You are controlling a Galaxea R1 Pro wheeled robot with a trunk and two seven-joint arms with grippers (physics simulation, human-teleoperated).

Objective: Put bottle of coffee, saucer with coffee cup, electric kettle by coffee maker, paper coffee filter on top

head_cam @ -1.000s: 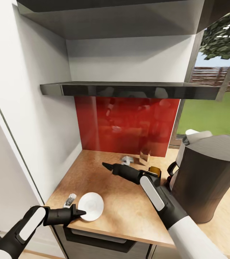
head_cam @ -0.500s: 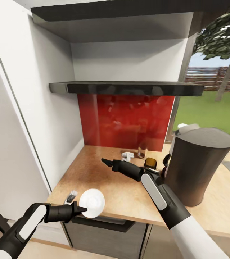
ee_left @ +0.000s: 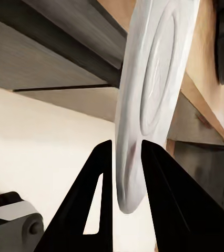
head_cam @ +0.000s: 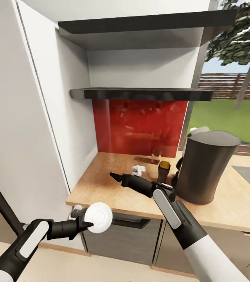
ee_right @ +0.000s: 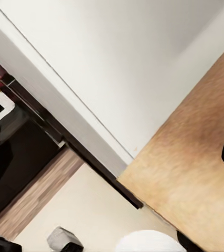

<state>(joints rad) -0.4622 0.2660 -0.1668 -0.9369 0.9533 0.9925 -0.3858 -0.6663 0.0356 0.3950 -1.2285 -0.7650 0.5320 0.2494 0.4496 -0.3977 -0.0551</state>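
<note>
- Change observed: against the earlier head views, the whole picture has drawn back from the table [head_cam: 140, 199], so the camera has moved with the robot; the cupboard fronts and floor now show below the table edge.
- The saucer [head_cam: 98, 217], which was held above the table near its front corner a second ago, is now held in front of the cupboard face and just below the table edge.
- Left gripper [head_cam: 86, 225]: shut on the saucer's rim. The left wrist view shows the plate [ee_left: 149, 105] edge-on between the two fingers [ee_left: 104, 173], tilted steeply, not flat.
- Meaning for the task (a judgement): the saucer is picked up but not yet placed; it has to be carried across to the coffee maker [head_cam: 203, 168] and set down level.
- Right gripper [head_cam: 115, 177]: hovers over the middle of the table, holding nothing that can be seen; how far its jaws stand apart cannot be told.
- The white thing just beyond the right gripper is part of the robot's own right wrist, not the cup.
- The coffee bottle [head_cam: 164, 169] stands on the table just beside the coffee maker (that step looks done).
- The saucer and the coffee maker are well apart.
</note>
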